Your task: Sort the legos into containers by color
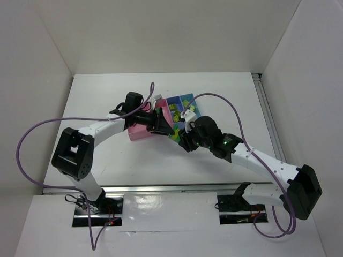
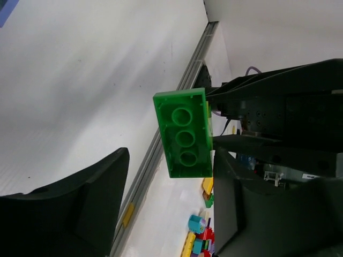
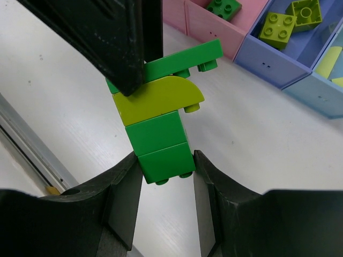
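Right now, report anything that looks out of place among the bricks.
A stack of green bricks with a lime curved piece wedged in is clamped in the right gripper, outside the tray: mixed colours joined together, so unsorted.

White flat table [image 1: 107, 96] carrying low plastic tray of joined pink, periwinkle and light-blue compartments [image 1: 138, 135]; tray sitting near table centre, skewed to edges.

Bright, even overhead light washes the white table [image 1: 107, 96] nearly flat, leaving only soft, faint shadows under the arms and a glaring reflection on the glossy strip [image 1: 161, 199] at the near edge. In both wrist views the near fingers [image 3: 126, 209] are dark and soft. The green bricks [image 3: 161, 142] are sharp, and the far background blurs.
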Robot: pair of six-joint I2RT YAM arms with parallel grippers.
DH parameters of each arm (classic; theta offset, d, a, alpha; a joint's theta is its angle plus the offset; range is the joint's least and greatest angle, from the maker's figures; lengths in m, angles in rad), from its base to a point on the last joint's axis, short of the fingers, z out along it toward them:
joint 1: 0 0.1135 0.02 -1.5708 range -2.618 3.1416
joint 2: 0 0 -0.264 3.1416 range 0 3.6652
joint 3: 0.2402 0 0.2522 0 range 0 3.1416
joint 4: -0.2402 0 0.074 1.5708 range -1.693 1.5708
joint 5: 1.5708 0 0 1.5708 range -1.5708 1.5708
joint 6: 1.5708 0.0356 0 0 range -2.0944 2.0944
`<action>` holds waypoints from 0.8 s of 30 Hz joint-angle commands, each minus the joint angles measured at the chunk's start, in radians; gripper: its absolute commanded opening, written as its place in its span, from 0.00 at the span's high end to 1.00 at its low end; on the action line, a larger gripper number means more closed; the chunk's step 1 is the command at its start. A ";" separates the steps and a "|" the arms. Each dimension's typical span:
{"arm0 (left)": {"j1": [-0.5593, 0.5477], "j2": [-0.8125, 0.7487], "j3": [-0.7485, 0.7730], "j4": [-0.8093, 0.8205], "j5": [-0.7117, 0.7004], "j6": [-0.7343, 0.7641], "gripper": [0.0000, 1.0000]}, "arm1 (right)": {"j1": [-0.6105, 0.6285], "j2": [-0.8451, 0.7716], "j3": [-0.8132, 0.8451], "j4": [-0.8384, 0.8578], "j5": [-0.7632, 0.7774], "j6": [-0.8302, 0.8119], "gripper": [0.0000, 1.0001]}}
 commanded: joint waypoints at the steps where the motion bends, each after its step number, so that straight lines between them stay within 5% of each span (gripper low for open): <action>1: -0.013 0.002 0.043 0.060 0.041 -0.010 0.34 | 0.010 -0.013 0.033 0.000 0.006 0.008 0.84; 8: -0.013 0.011 0.034 0.115 0.100 -0.041 0.51 | 0.010 -0.013 0.033 0.000 0.006 0.008 0.84; 15: -0.033 0.030 0.057 0.073 0.109 -0.012 0.41 | 0.010 -0.013 0.042 0.000 0.006 0.008 0.84; 24: -0.033 0.039 0.066 0.093 0.109 -0.035 0.92 | 0.019 -0.004 0.051 0.000 0.015 0.008 0.84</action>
